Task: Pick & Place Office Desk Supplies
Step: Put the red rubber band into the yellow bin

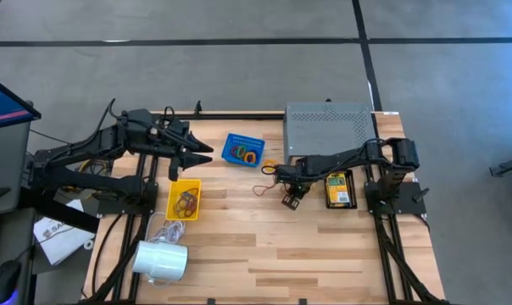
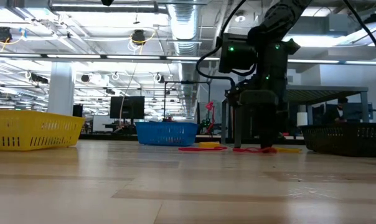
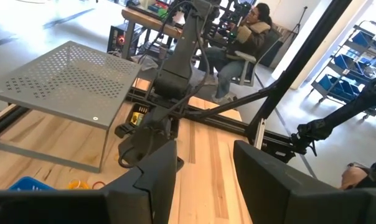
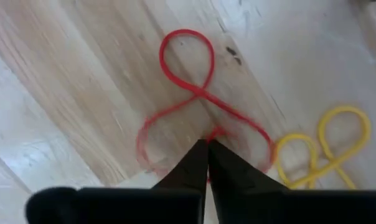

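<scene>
Robotics lab, open-plan. Exposed ducts (image 2: 187,25) and strip lights overhead, monitors (image 2: 127,107) at 12 o'clock. Person seated (image 3: 241,38) at benches.

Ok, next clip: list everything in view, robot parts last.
Red rubber band: one, twisted, on the table, pinched by the right gripper.
Yellow rubber band: one, beside the red one.
Blue basket: one, table's far middle, holding bands.
Yellow basket: one, left side, holding bands.
Crayon box: one, yellow-green, in a black tray.
Perforated shelf: one, grey, far right.
White cylinder: one, near left.
Person: one, seated beyond the table.
Left gripper: open, raised by the blue basket.
Right gripper: shut on the red band.
</scene>
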